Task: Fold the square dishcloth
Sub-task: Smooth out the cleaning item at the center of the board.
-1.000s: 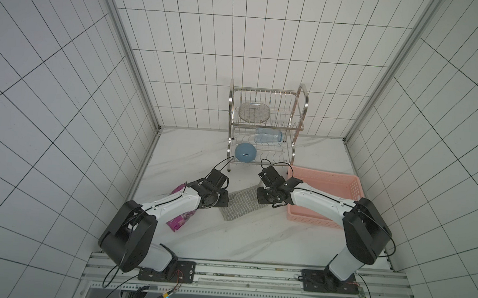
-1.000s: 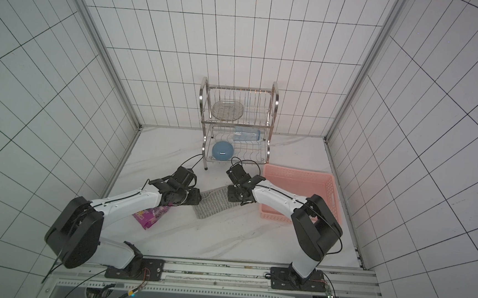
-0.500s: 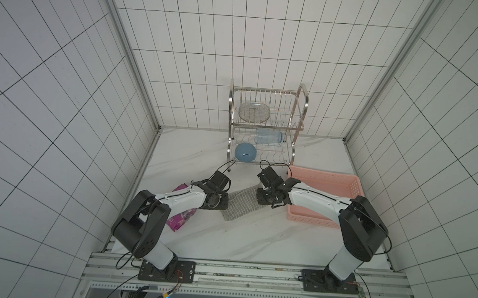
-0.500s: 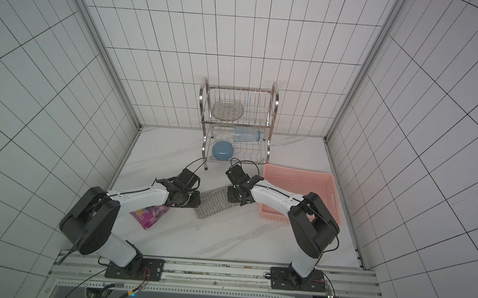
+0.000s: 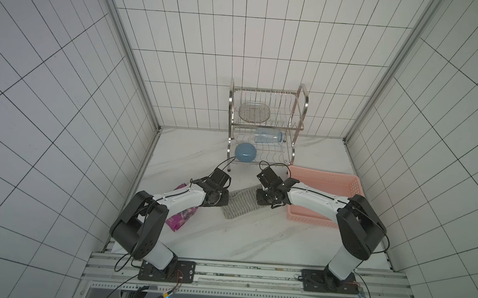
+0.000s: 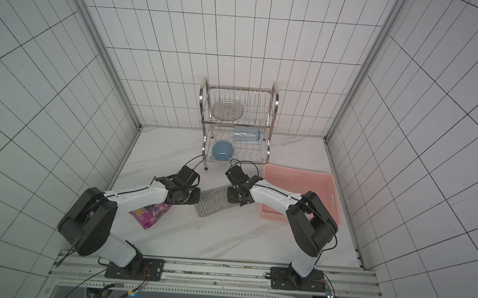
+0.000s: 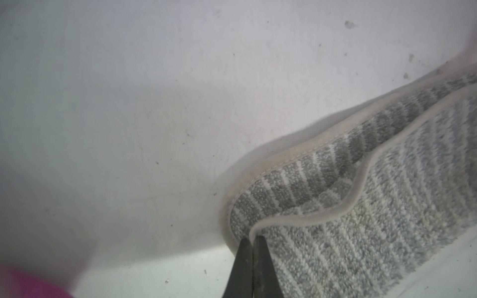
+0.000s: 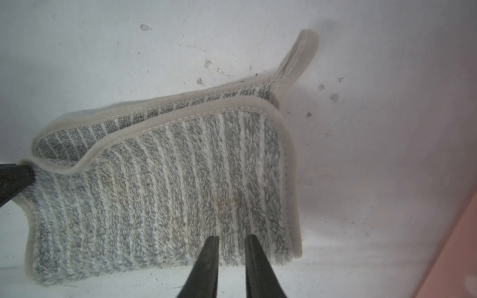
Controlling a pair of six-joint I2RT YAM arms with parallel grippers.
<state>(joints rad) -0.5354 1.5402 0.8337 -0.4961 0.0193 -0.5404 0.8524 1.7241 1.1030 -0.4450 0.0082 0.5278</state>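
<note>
Dishcloth (image 5: 241,203): grey with thin white stripes, fluffy, pale hemmed border, small loop at one corner. Lies folded double on the table (image 5: 254,242), near its middle. Upper layer offset, leaving a strip of the lower layer bare along one edge. One corner of the upper layer pinched, hem wavy there.

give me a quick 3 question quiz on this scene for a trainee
1. True or false: the square dishcloth lies inside the pink basket.
2. What is the left tool shut on? A: a corner of the dishcloth. B: a spoon. C: nothing.
3. Fill the gap: the blue bowl sits on the rack's ____ shelf.
Key: 1 false (it lies on the table beside the basket); 2 A; 3 lower.
</note>
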